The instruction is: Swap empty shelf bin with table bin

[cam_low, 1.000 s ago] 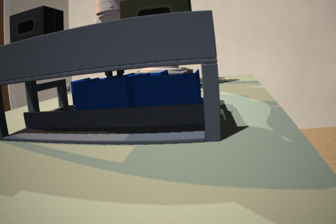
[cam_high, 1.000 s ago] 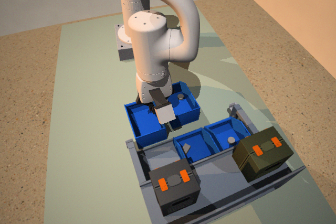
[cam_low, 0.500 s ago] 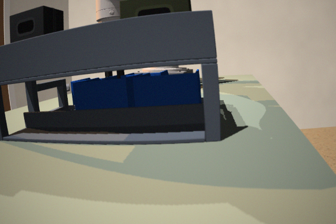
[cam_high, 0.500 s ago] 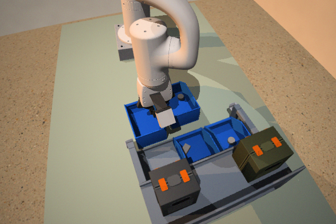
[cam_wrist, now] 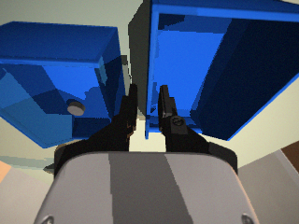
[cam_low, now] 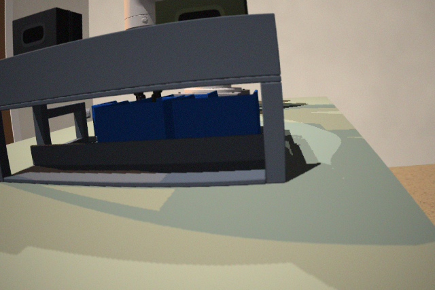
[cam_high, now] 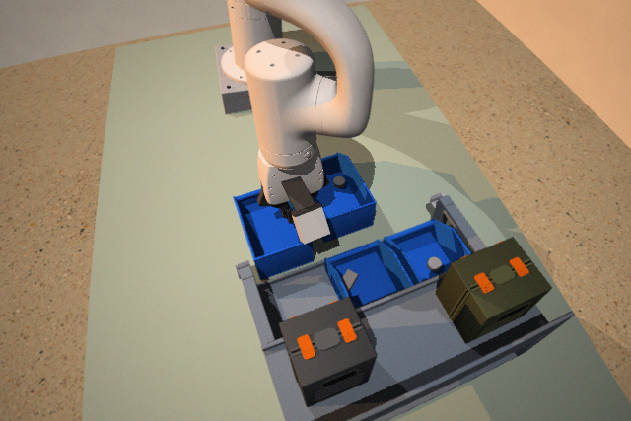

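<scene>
Two blue open bins stand side by side on the table in front of the shelf. The empty bin (cam_high: pixel 264 238) (cam_wrist: pixel 187 70) is the one nearer the shelf's left end. The other bin (cam_high: pixel 351 202) (cam_wrist: pixel 51 61) holds a round grey part (cam_high: pixel 338 181) (cam_wrist: pixel 75 108). My gripper (cam_high: pixel 284 213) (cam_wrist: pixel 148 94) (cam_low: pixel 147 95) points down over the two bins. Its fingers stand a little apart and straddle the empty bin's side wall, with a gap on each side. One finger is inside the empty bin and the other is in the slot between the bins. The shelf's left place (cam_high: pixel 295 294) holds no bin.
The grey shelf (cam_high: pixel 254 304) (cam_low: pixel 140 51) holds two more blue bins, one with a grey block (cam_high: pixel 351 276) and one with a round part (cam_high: pixel 434 263). A dark grey case (cam_high: pixel 328 350) (cam_low: pixel 45 28) and an olive case (cam_high: pixel 491 286) (cam_low: pixel 200 7) stand on its top board.
</scene>
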`<state>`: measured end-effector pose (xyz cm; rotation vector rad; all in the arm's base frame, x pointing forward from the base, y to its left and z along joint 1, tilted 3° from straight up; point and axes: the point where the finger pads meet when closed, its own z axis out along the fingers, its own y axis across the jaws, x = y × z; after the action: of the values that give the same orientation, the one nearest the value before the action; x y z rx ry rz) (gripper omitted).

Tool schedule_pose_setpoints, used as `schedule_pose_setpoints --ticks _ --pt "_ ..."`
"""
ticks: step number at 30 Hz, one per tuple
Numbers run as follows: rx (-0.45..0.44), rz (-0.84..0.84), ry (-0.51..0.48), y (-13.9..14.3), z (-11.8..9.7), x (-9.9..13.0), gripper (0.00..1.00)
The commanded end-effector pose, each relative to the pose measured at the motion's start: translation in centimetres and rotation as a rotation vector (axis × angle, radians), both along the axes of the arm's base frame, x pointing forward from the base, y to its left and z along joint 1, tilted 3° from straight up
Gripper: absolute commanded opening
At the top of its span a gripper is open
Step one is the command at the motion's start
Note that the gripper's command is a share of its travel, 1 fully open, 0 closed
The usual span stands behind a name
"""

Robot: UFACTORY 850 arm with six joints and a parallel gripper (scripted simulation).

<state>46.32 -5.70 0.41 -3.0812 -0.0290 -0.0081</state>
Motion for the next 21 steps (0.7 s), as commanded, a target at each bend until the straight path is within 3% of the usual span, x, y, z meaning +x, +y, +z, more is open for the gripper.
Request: schedule_pose_setpoints --ticks 1,13,14,21 --pt "0.0 0.0 -0.002 -0.01 -0.01 0.09 0.26" --pt "0.0 0.0 -0.002 -0.01 -0.01 0.09 0.26" --pt "0.0 0.0 -0.002 -0.01 -0.01 0.09 0.0" --pt "0.0 0.0 -0.002 -0.01 -0.01 0.09 0.0"
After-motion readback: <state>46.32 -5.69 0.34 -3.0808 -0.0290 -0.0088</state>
